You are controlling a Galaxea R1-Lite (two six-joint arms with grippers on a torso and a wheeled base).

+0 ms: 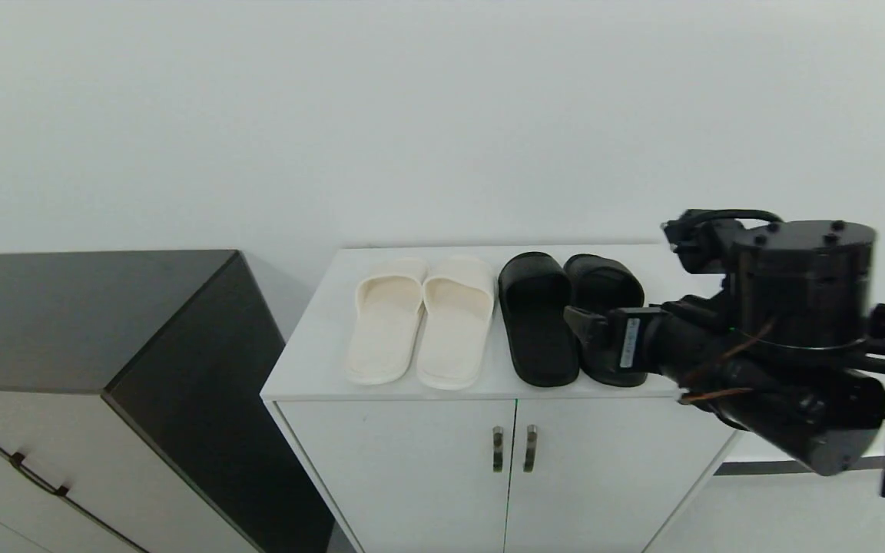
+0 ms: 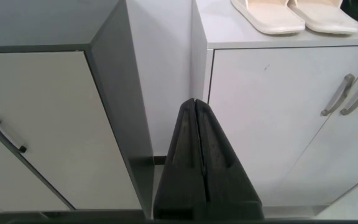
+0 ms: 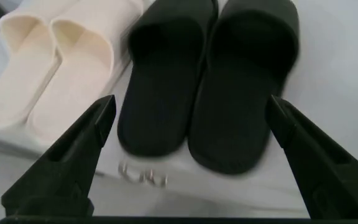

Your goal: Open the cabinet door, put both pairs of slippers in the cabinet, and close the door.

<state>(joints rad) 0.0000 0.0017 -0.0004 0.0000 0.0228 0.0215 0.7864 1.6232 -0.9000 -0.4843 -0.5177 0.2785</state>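
Jaws spread wide, your right gripper (image 3: 191, 102) hung over the cabinet (image 1: 412, 476) front, black slippers (image 1: 538, 330) lengthwise dead ahead, heels nearest; left gripper (image 2: 195, 107), pressed together, sat lower.

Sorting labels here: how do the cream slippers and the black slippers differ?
The cream slippers are pale, the black slippers dark. The cream slippers lie to the robot's left of the black slippers. The open right pincer hangs by the black slippers, away from the cream slippers. Both rest on the white cabinet.
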